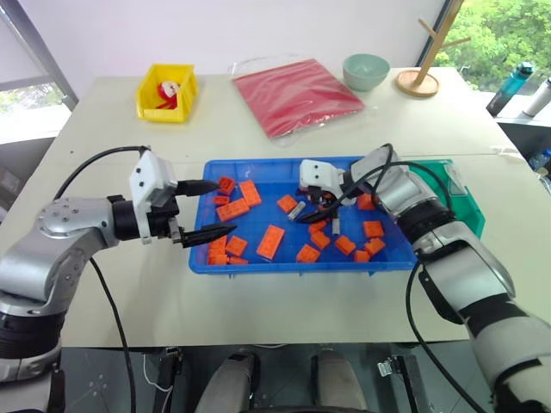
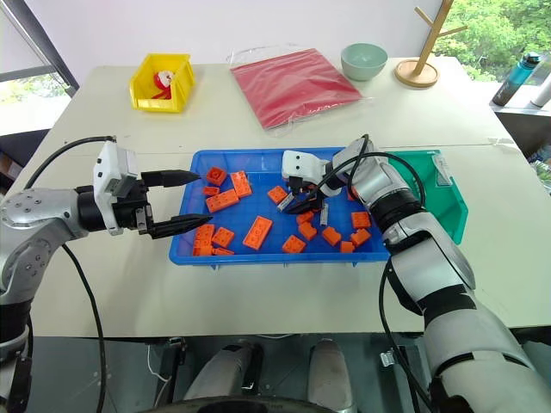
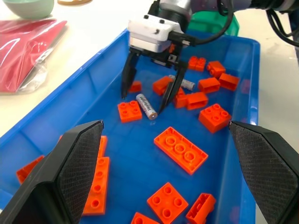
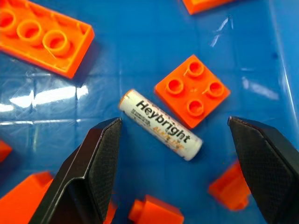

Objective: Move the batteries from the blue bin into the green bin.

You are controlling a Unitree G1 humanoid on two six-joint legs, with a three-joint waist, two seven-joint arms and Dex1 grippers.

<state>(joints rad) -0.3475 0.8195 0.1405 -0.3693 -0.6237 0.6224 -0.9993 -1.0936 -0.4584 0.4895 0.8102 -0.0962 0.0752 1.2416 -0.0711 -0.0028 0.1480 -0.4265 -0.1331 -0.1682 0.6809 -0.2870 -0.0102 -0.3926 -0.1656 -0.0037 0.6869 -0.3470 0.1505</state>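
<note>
Your left gripper (image 1: 205,209) hovers wide open and empty at the blue bin's (image 1: 258,267) left rim, parked clear of the work. Among orange bricks (image 1: 270,242), one battery (image 3: 146,106) lies flat; your right gripper (image 3: 144,100) straddles it, fingers spread, gripping nothing yet. Another battery (image 3: 183,83) lies to its right. Green bin (image 1: 465,206) waits rightmost, touching the blue one.

I see a yellow bin (image 1: 166,92), red bag (image 1: 297,95), pale green bowl (image 1: 366,70) and wooden stand (image 1: 421,76) along the table's far side — orange bricks (image 1: 270,242) nearer
</note>
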